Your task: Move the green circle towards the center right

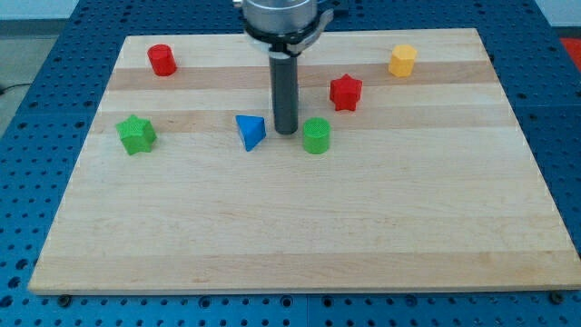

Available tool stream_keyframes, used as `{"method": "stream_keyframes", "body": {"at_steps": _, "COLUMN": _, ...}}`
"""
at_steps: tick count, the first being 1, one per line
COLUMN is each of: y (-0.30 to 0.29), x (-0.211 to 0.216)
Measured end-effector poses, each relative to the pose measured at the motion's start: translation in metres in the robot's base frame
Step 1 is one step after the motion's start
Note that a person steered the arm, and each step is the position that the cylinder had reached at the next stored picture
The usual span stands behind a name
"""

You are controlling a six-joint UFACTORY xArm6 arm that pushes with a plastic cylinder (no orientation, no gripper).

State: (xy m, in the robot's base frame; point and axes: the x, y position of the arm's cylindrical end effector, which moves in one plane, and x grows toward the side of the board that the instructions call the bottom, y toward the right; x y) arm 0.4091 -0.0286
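Note:
The green circle (316, 135), a short green cylinder, stands on the wooden board (300, 227) a little above the board's middle. My tip (287, 131) rests on the board just to the left of the green circle, close to it; I cannot tell if they touch. The blue triangle (251, 131) lies just left of my tip. The rod rises straight up to the arm's round mount at the view's top.
A red star (345, 92) sits up and right of the green circle. A yellow hexagon (402, 60) is at the top right. A red cylinder (162, 60) is at the top left. A green star (136, 134) is at the left.

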Motion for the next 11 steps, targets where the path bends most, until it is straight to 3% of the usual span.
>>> {"method": "stream_keyframes", "body": {"at_steps": 2, "y": 0.075, "x": 0.002}}
{"method": "stream_keyframes", "body": {"at_steps": 3, "y": 0.086, "x": 0.003}}
{"method": "stream_keyframes", "body": {"at_steps": 4, "y": 0.031, "x": 0.007}}
{"method": "stream_keyframes", "body": {"at_steps": 5, "y": 0.086, "x": 0.017}}
{"method": "stream_keyframes", "body": {"at_steps": 7, "y": 0.09, "x": 0.053}}
{"method": "stream_keyframes", "body": {"at_steps": 8, "y": 0.134, "x": 0.045}}
{"method": "stream_keyframes", "body": {"at_steps": 9, "y": 0.141, "x": 0.018}}
{"method": "stream_keyframes", "body": {"at_steps": 11, "y": 0.108, "x": 0.02}}
